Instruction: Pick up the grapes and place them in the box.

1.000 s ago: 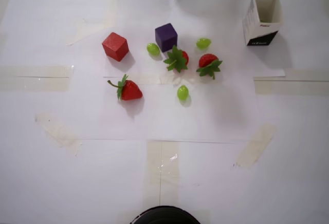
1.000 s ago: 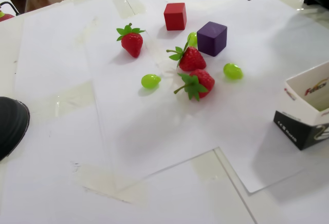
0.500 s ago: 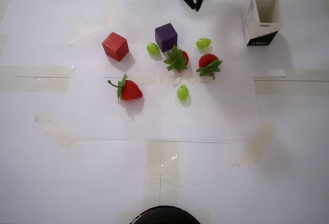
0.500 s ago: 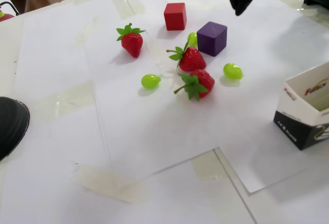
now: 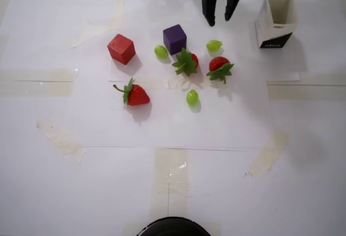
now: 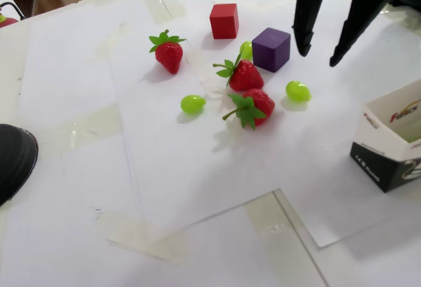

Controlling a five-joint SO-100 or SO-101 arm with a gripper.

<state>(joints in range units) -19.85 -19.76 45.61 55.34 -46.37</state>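
Note:
Three green grapes lie on the white paper: one (image 5: pixel 214 45) (image 6: pixel 297 91) nearest the gripper, one (image 5: pixel 160 51) (image 6: pixel 246 50) beside the purple cube, one (image 5: pixel 192 97) (image 6: pixel 193 104) alone toward the front. The white box (image 5: pixel 277 26) (image 6: pixel 395 143) with a black band stands open-topped at the right; it looks empty. My black gripper (image 5: pixel 219 19) (image 6: pixel 320 55) is open and empty, hanging above the table just behind the nearest grape, left of the box in the overhead view.
A purple cube (image 5: pixel 174 38) (image 6: pixel 271 48) and a red cube (image 5: pixel 121 48) (image 6: pixel 223 20) stand near the grapes. Three strawberries (image 5: pixel 186 61) (image 5: pixel 219 67) (image 5: pixel 134 93) lie among them. Tape strips hold the paper. A dark round object (image 5: pixel 173 227) sits at the front edge.

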